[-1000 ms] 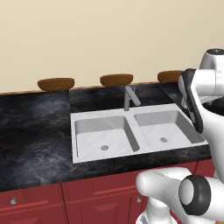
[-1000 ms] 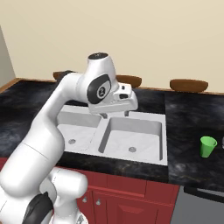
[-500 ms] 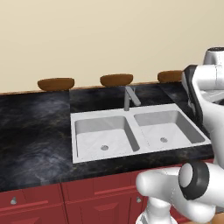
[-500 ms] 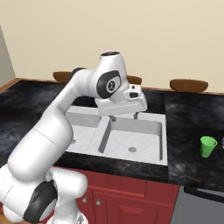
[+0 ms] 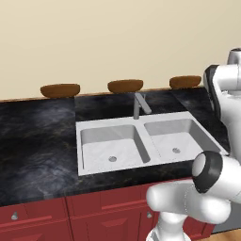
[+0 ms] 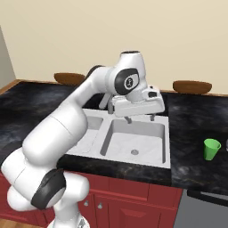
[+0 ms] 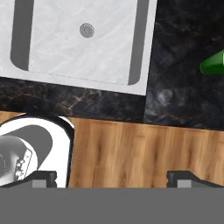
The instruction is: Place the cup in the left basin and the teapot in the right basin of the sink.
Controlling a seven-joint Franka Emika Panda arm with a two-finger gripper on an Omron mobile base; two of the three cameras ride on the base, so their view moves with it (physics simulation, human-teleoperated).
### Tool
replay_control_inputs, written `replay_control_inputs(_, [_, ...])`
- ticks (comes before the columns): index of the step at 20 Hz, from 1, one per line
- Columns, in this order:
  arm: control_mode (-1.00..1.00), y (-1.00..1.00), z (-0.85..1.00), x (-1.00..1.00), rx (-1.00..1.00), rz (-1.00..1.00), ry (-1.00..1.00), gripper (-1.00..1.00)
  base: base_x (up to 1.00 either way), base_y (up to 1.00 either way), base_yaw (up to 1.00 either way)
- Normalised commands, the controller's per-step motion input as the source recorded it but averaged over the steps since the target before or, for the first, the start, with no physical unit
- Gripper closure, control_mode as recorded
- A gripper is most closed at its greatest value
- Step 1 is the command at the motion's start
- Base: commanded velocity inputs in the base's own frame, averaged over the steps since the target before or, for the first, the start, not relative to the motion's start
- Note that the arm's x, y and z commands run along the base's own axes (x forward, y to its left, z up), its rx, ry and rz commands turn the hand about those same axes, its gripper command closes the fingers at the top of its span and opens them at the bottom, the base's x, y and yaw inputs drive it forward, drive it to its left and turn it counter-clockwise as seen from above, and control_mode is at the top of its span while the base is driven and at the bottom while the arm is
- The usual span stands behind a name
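Black counter [image 6: 196, 133] holds cup [image 6: 211, 148]; hand [image 6: 140, 118] open over right basin [image 6: 136, 136].

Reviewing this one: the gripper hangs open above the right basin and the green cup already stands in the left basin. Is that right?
Not quite. The cup is not in the left basin; it stands on the black counter to the right of the sink, as the right base view shows. The rest holds: the gripper hangs open above the right basin.

cup [image 6: 211, 148] on counter [image 6: 196, 133] right of sink [image 6: 133, 138]
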Motion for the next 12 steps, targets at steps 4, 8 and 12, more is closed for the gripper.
replay_control_inputs(4, [-1.0, -0.48, -0.04, 0.19, 0.03, 0.0, 0.0, -1.0, 0.0, 0.0, 0.0])
replay_control_inputs(8, [-1.0, -0.51, -0.13, 0.19, 0.05, 0.0, -0.02, -1.0, 0.0, 0.0, 0.0])
replay_control_inputs(12, [-1.0, -0.49, -0.13, 0.19, 0.06, 0.0, -0.03, -1.0, 0.0, 0.0, 0.0])
